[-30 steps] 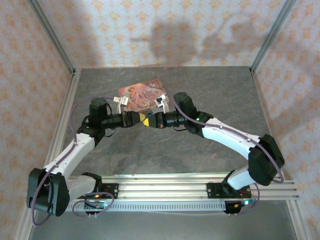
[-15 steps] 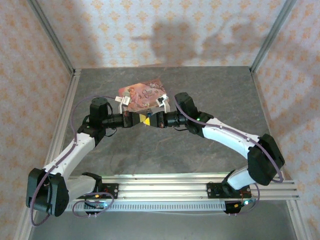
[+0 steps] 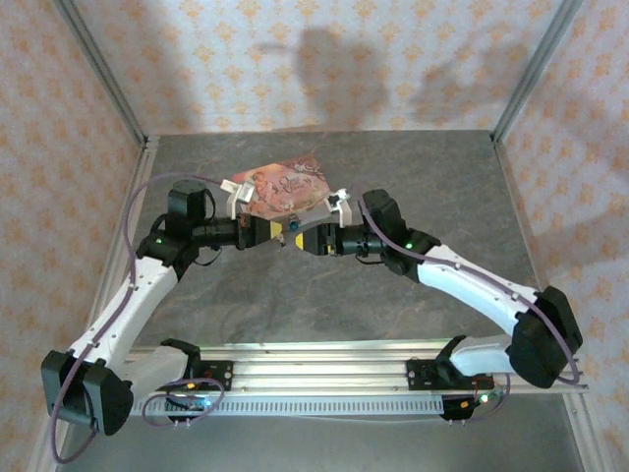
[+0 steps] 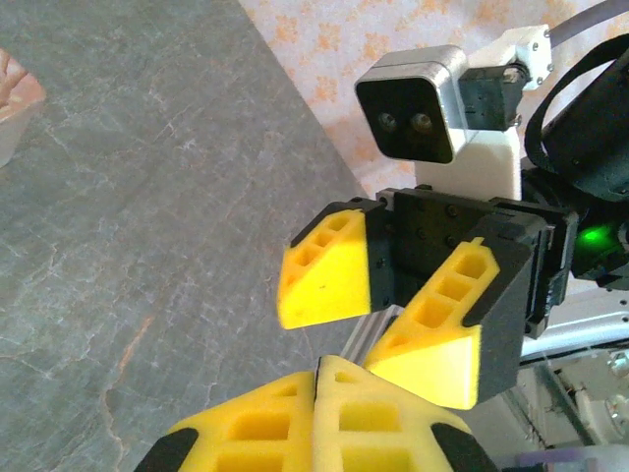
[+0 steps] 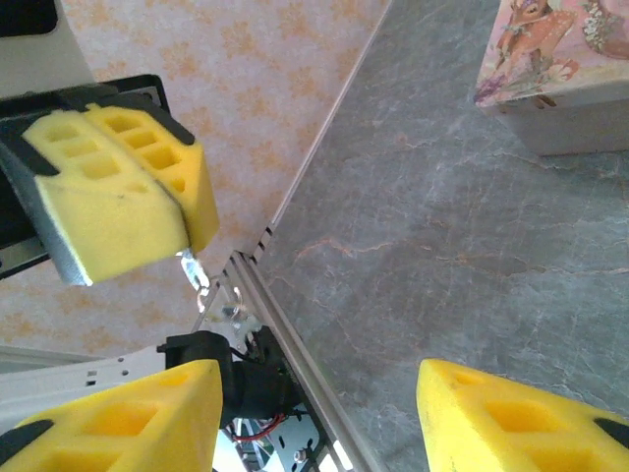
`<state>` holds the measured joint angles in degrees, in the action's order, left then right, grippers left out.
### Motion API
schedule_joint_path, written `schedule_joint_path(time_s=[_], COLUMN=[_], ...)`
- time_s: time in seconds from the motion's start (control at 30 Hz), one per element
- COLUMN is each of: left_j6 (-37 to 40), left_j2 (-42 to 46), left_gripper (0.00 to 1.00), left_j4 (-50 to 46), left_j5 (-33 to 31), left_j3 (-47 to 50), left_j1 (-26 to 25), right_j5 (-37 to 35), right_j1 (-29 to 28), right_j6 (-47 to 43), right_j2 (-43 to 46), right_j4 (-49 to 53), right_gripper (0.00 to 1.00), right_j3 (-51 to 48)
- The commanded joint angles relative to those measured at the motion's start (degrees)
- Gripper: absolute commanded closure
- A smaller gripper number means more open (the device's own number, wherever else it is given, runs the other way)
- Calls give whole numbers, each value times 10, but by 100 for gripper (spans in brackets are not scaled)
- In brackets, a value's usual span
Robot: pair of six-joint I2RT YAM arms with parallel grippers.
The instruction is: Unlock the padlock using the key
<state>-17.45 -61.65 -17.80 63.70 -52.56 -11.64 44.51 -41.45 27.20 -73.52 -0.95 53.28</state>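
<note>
The left fingers (image 5: 118,187) were pressed together in the air above the counter (image 3: 423,187). A thin silvery piece, which I took to be the key (image 5: 194,267), stuck out of their seam at the tip. From above, a tiny blue speck, probably the padlock (image 3: 294,225), sat apart from that fingertip, by the front edge of the pink tin.

The right fingers (image 5: 108,413) were spread wide and held nothing. They faced the left pair tip to tip, with the key just beyond them. The key's long axis ran roughly along the line between the two arms, and the left arm was the nearer.

The pink tin (image 3: 280,185) lay just behind on the counter. Its lid carried script too small to read.
</note>
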Motion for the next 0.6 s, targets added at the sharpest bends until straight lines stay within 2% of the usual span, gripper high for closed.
schedule_joint_path(time_s=[0.0, 0.33, 0.57], left_j6=[80, 143, 168], left_j2=[-13, -45, -60], left_gripper=[100, 100, 100], left_j4=[-96, -173, -206], left_j5=[22, 85, 116], left_j3=[-38, -99, -128], left_j1=[0, 0, 0], right_j5=[2, 35, 60], right_j1=[0, -35, -48], right_j6=[1, -30, -18], right_j2=[16, -18, -44], right_j4=[-22, -4, -23], right_gripper=[45, 45, 51], right_j3=[-6, 46, 76])
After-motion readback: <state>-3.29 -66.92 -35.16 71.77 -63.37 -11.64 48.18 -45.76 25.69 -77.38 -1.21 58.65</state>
